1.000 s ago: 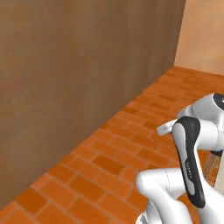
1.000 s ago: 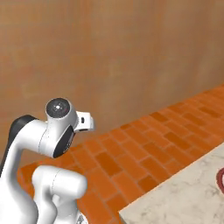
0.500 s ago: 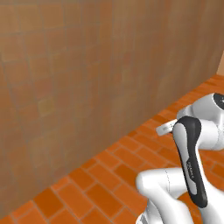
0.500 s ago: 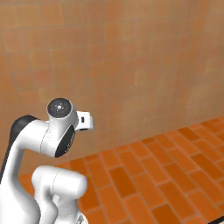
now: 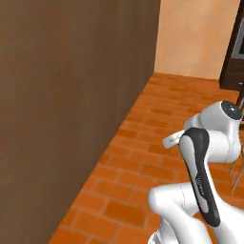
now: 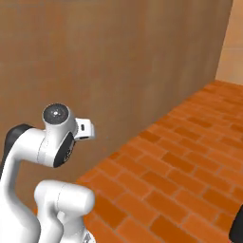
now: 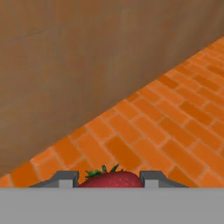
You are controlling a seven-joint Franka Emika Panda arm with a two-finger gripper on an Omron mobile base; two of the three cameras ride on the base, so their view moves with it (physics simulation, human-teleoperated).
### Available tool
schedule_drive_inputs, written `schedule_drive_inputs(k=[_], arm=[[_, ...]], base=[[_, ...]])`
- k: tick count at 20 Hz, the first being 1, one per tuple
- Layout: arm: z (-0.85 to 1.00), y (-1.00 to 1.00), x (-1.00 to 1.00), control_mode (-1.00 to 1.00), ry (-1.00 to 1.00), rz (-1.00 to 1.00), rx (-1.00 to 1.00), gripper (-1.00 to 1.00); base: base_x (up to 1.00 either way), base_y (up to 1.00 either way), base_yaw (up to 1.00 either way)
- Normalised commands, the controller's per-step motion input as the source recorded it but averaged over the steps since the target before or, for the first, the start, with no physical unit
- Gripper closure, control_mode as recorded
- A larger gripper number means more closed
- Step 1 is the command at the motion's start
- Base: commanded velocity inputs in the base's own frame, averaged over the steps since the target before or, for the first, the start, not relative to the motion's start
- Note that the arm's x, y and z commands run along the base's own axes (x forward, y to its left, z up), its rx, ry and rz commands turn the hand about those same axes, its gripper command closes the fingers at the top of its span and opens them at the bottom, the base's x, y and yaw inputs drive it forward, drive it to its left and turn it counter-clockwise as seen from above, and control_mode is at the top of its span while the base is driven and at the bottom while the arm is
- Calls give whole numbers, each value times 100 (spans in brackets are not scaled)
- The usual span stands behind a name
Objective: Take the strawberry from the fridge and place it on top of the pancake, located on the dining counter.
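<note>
Strawberry in the claw, pancake nowhere ahead.

The gripper [image 7: 107,178] was closed narrowly on the strawberry [image 7: 111,179], which sat between the two fingertips [image 7: 65,178] with its green leaves toward the camera's far side. Beyond the claw lay an orange brick floor [image 7: 175,131] meeting a tall brown wall [image 7: 78,57]. The arm [image 5: 202,181] stood folded above the base, facing that wall. Which way the dining counter lay from the claw could not be told; judged from this, the base must travel before any placing.
</note>
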Motion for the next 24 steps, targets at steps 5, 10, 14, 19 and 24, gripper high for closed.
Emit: schedule_drive_inputs(k=[5, 10, 14, 19, 24], arm=[[0, 0, 0, 100, 0, 0, 0, 100], [0, 0, 0, 100, 0, 0, 0, 100], [0, 0, 0, 100, 0, 0, 0, 100], [0, 0, 0, 100, 0, 0, 0, 100], [0, 0, 0, 100, 0, 0, 0, 100]], base=[[37, 3, -85], [29, 15, -87], [29, 36, -86], [67, 69, -72], [93, 94, -61]])
